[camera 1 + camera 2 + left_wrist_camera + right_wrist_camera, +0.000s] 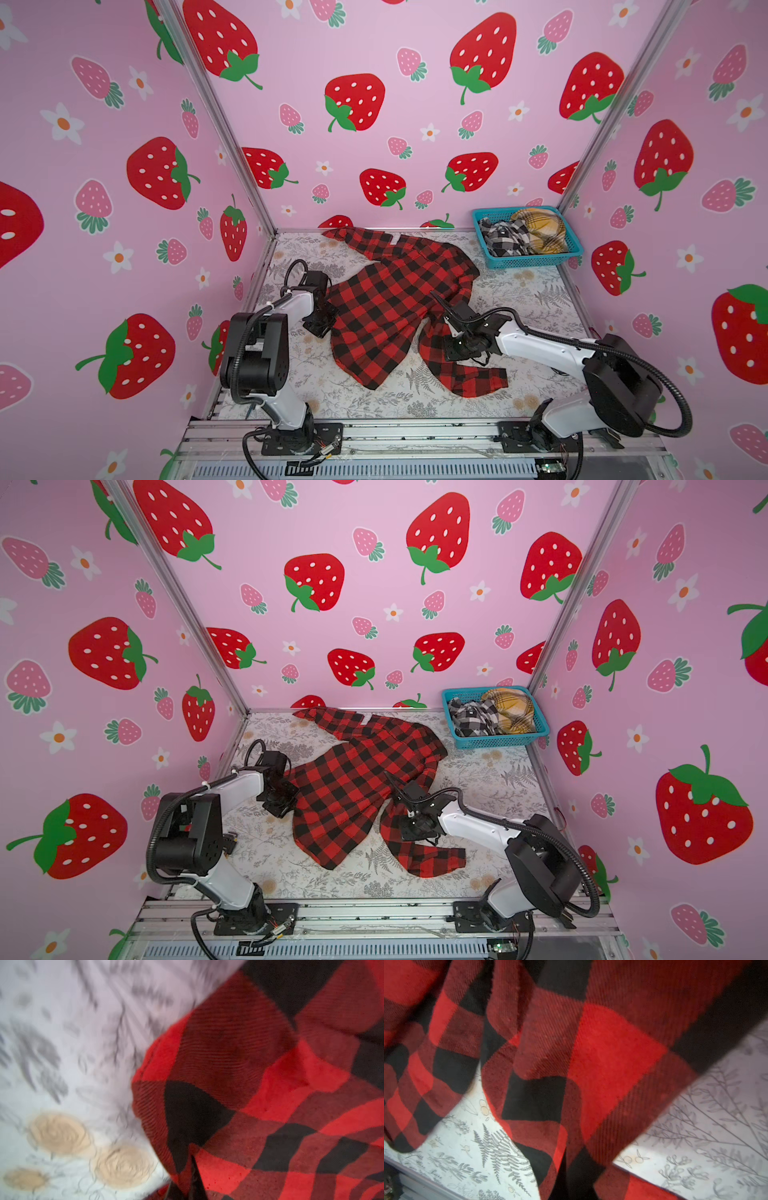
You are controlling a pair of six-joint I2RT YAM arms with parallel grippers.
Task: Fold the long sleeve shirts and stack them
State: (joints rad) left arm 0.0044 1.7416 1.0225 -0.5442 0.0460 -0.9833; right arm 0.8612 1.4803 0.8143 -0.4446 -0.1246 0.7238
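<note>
One of the long sleeve shirts, a red-and-black check shirt (pixel 386 307) (pixel 349 787), lies spread on the table in both top views. One sleeve reaches the back wall and the other trails toward the front. My left gripper (pixel 326 320) (pixel 284 802) sits at the shirt's left edge. In the left wrist view its jaws (pixel 192 1182) are shut on a pinched fold of the check cloth (pixel 270 1084). My right gripper (pixel 457 349) (pixel 411 829) is on the shirt's right side near the front sleeve. It too is shut on bunched cloth (pixel 591 1053), which is lifted off the tabletop.
A teal basket (pixel 536 262) (pixel 498 742) at the back right holds a black-and-white plaid shirt (pixel 503 239) and a yellow plaid one (pixel 540 232). The floral tabletop (pixel 374 403) is walled by strawberry-print panels, with a metal rail along the front edge.
</note>
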